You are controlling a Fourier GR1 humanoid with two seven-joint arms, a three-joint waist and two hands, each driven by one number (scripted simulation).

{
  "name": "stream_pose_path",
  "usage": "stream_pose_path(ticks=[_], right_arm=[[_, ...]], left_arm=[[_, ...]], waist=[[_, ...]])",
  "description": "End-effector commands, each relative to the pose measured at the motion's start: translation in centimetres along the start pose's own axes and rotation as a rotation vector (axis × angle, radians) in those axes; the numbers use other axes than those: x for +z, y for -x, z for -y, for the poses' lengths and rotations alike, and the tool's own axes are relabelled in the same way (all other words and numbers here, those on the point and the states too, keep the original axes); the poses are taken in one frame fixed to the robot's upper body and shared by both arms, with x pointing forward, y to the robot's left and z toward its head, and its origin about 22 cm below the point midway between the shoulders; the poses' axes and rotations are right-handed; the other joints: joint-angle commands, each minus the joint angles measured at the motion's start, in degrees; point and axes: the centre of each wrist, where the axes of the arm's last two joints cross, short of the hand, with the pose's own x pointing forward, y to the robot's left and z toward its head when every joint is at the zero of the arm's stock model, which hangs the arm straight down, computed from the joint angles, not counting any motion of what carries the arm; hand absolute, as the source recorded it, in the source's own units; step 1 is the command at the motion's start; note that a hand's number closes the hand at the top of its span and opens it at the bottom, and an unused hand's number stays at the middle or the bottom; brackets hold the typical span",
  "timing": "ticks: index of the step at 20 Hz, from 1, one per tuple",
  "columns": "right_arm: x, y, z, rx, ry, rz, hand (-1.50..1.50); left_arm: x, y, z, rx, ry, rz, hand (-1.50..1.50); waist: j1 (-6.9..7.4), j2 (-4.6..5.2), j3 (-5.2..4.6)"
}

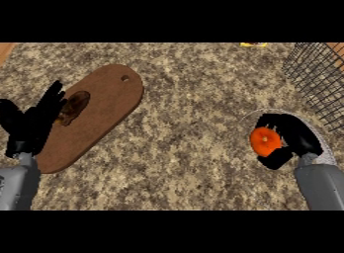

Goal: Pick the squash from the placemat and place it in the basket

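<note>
My right hand (290,141) is down on the pale placemat (324,148), fingers and thumb curled round the orange squash (265,139), which I can see sitting in the grasp over the mat. The wire basket (328,84) stands near, up at the right edge, apart from the hand. Over on the left, my left hand (30,123) rests with fingers straight and spread, pointing up, overlapping the edge of a brown wooden board (102,111). A dark brown lump (74,107) lies on that board just beside the fingertips. Speckled counter (190,148) all around. A small yellow thing (254,44) peeks in at the top edge.
</note>
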Motion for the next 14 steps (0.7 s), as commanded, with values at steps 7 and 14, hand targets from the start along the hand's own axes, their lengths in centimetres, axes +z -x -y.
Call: stream_pose_path(ticks=[7,14], right_arm=[[-6.8,-11.5,2.3,-0.230,0.324,-0.532,1.50],[-8.7,-18.5,6.6,-0.457,0.663,-0.478,1.50]], left_arm=[[-1.1,-2.1,3.2,-0.008,0.113,0.055,0.00],[-1.7,-2.7,3.6,-0.033,0.119,0.072,0.00]], waist=[[6.65,2.23,0.23],[8.14,2.33,0.41]])
